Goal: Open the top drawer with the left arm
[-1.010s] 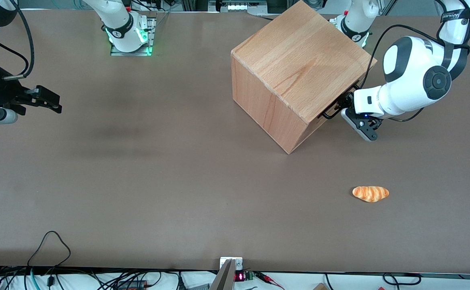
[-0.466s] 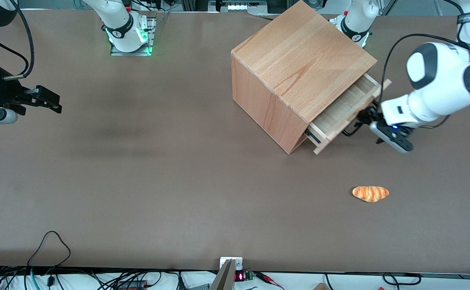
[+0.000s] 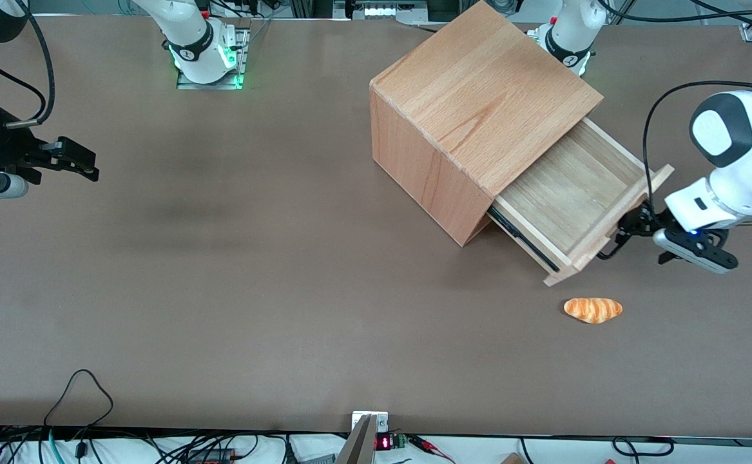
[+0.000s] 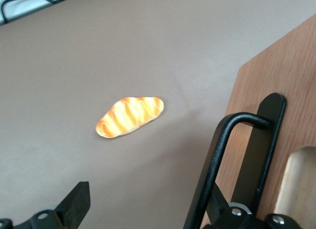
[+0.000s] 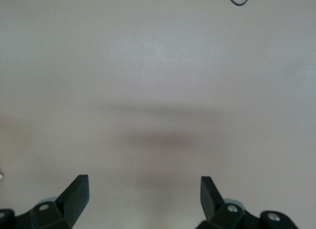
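Observation:
The top drawer [image 3: 566, 193] stands pulled far out of the wooden cabinet [image 3: 479, 96], its inside bare. Its flat wood front [image 4: 291, 81] carries the thin black wire handle [image 3: 614, 248] [image 4: 219, 155]. The white left arm [image 3: 733, 161] reaches in from the working arm's end of the table. Its black gripper [image 3: 633, 229] [image 4: 145, 211] is at the handle and open. The handle bar lies against the inner side of one finger [image 4: 219, 209]; the other finger [image 4: 76, 202] stands well apart from it over bare table.
A small orange-striped bread roll [image 3: 593, 309] [image 4: 129, 116] lies on the brown table [image 3: 285, 290], nearer the front camera than the drawer front and close to it. Cables run along the table's near edge [image 3: 79, 386].
The drawer has slid from closed to far out of the cabinet. The left arm and gripper have drawn away from the cabinet with the handle, toward the working arm's end and the camera.

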### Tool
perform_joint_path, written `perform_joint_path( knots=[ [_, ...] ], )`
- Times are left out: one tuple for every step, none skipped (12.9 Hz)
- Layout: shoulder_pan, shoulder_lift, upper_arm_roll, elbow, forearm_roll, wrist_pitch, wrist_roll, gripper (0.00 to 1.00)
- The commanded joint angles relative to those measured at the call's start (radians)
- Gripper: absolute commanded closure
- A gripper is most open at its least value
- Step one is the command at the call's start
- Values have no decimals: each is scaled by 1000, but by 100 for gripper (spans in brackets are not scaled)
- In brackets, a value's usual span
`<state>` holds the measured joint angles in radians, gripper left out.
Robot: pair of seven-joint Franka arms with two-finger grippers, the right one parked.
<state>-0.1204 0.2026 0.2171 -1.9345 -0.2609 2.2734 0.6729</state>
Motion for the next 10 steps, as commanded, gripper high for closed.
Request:
perform_joint_path(
  knots=[
    [-2,54,25,18,60,60,17,0],
    [-2,41,24,29,65,49,16,0],
    [-2,25,24,31,65,23,13,0],
    [-4,14,21,34,65,-15,5,0],
    [-4,-3,16,40,65,-41,-4,0],
    [-4,-9,15,57,65,-84,-24,0],
    [-4,-12,14,87,65,-133,-51,0],
    [-4,-14,13,115,66,-171,-71,0],
    [-4,-15,13,143,69,-210,-75,0],
    [-4,-17,13,164,87,-236,-75,0]
  ],
)
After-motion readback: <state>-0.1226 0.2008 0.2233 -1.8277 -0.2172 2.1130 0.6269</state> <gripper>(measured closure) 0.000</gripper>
